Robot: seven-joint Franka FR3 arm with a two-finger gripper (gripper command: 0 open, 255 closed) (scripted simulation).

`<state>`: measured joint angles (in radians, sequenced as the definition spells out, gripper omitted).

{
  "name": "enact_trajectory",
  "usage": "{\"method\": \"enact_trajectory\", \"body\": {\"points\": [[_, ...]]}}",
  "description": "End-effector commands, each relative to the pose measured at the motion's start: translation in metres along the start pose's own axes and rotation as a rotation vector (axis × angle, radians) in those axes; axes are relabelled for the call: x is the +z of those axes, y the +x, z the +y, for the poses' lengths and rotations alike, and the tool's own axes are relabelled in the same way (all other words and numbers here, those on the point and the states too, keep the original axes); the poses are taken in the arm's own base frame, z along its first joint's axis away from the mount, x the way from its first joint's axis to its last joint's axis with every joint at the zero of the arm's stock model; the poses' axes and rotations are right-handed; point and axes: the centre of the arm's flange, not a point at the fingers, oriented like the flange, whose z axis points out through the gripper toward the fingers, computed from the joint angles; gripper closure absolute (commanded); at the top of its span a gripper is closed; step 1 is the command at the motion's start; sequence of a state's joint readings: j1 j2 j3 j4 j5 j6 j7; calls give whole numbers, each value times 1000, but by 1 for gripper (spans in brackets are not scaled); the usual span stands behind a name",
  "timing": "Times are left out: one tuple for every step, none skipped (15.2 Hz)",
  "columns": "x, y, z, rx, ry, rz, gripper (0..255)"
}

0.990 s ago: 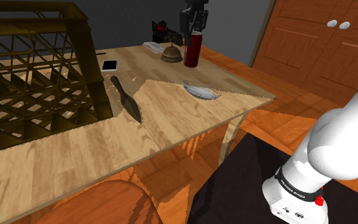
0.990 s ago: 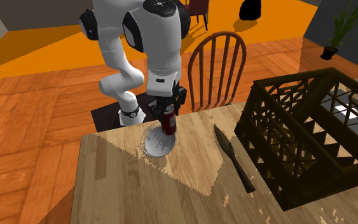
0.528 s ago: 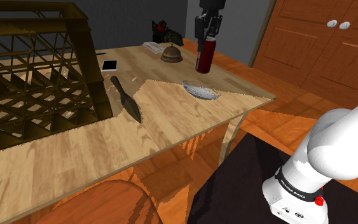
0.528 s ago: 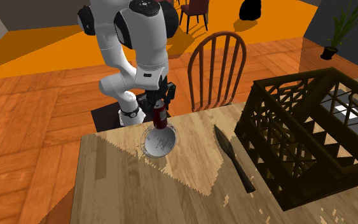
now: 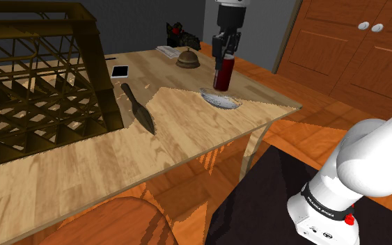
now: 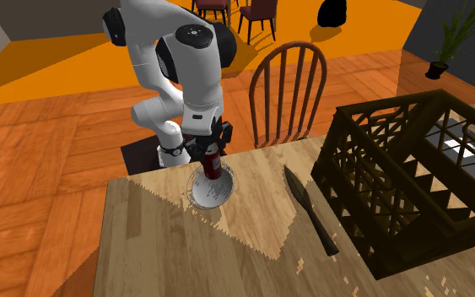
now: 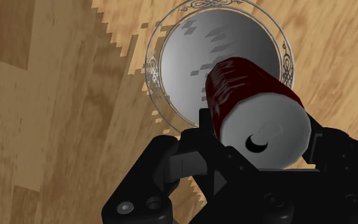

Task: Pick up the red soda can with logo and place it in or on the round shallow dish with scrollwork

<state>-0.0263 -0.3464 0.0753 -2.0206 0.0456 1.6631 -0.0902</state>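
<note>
Black fingers [image 7: 206,137] were clamped on the upper end of the soda can [image 7: 247,83], one on each side, holding it upright over the dish [image 7: 190,63]; whether its base touched the dish could not be told. The white arm [image 6: 189,59] rose from its stand [image 5: 271,202], bent over the bench's near edge and pointed straight down at the dish. The can was a dark red cylinder with a pale grey top. The dish was round, shallow and grey, with fine scrollwork around its rim. It lay on a pale wood-grain bench [image 5: 187,132] near the edge next to the stand. In the shoulder view a small bell [image 5: 188,60] and a phone [image 5: 120,71] lay farther off. A dark pointed tool [image 5: 139,108] lay to the left of the dish, and a big dark lattice crate [image 5: 34,83] stood beyond it. A wooden chair [image 6: 286,93] stood at the bench's edge beside the arm.
</note>
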Motion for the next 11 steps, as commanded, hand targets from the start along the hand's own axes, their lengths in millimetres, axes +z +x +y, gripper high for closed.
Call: {"method": "enact_trajectory", "body": {"points": [[10, 0, -1, 0, 0, 1, 255], [15, 0, 0, 0, 0, 1, 255], [21, 0, 0, 0, 0, 1, 255], [26, 1, 0, 0, 0, 1, 255], [31, 1, 0, 0, 0, 1, 255], [37, 1, 0, 0, 0, 1, 255], [38, 1, 0, 0, 0, 1, 255], [37, 1, 0, 0, 0, 1, 255], [37, 1, 0, 0, 0, 1, 255], [37, 1, 0, 0, 0, 1, 255], [37, 1, 0, 0, 0, 1, 255]]}}
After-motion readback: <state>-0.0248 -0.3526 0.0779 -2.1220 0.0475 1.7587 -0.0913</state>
